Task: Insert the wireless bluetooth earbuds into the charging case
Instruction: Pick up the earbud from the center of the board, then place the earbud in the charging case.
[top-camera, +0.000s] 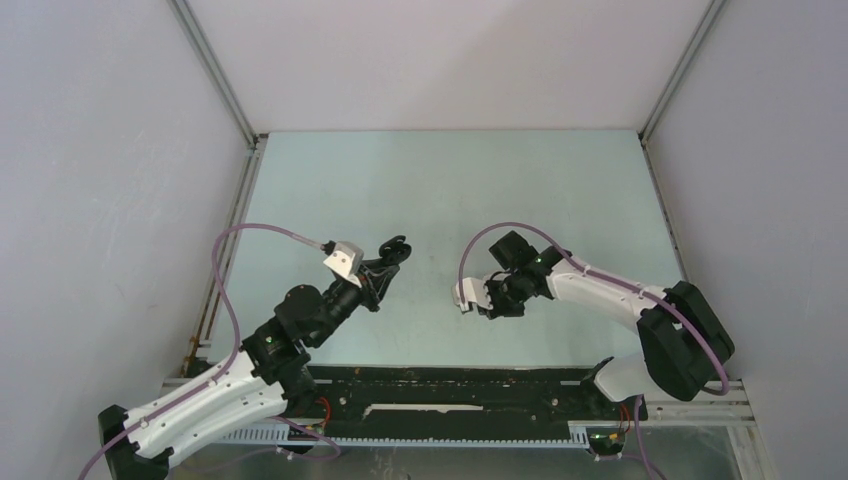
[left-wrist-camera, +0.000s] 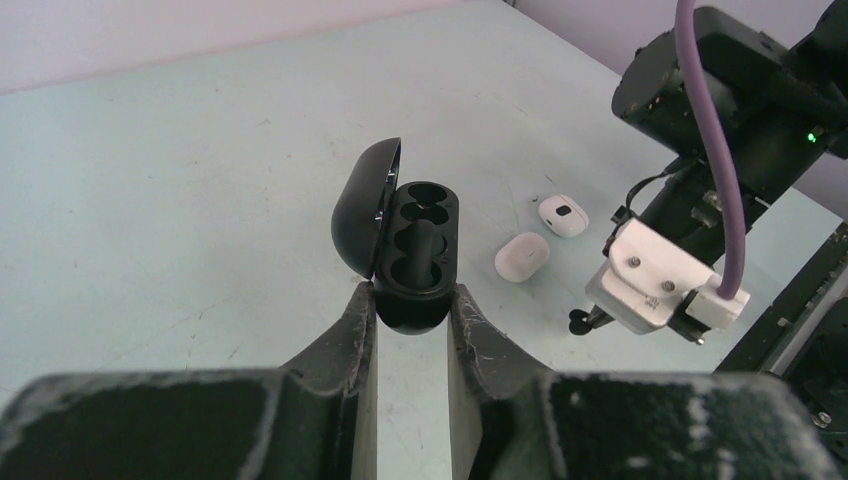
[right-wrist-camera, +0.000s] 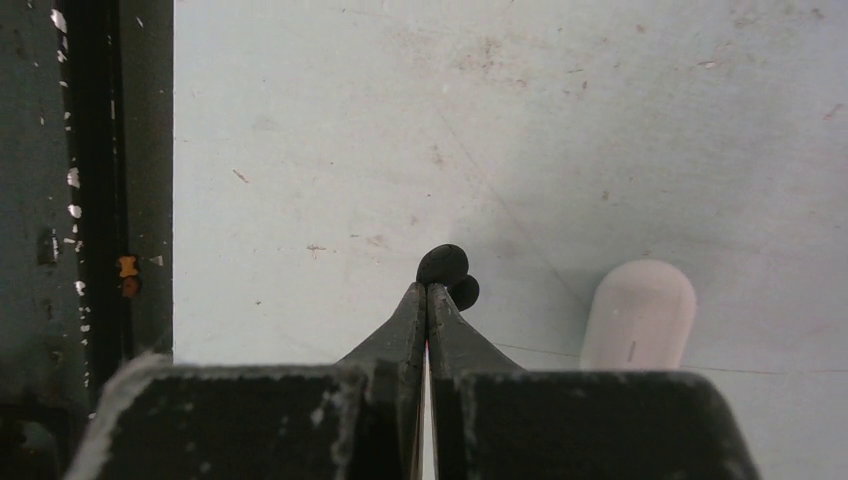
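Observation:
My left gripper (left-wrist-camera: 412, 295) is shut on the near end of a black charging case (left-wrist-camera: 418, 215) and holds it with the lid open to the left. Its wells face up, and a dark stem-like shape lies in them; I cannot tell whether it is an earbud. The case also shows in the top view (top-camera: 394, 247). My right gripper (right-wrist-camera: 428, 288) is shut on a tiny black earbud (right-wrist-camera: 443, 265) at its very tips, just above the table. The earbud also shows in the left wrist view (left-wrist-camera: 578, 320), to the right of the case.
A closed white pill-shaped case (left-wrist-camera: 522, 256) lies on the table between the grippers and also shows in the right wrist view (right-wrist-camera: 640, 315). A smaller white rounded piece with a dark patch (left-wrist-camera: 563, 215) lies just beyond it. A black rail (top-camera: 470, 385) runs along the near table edge.

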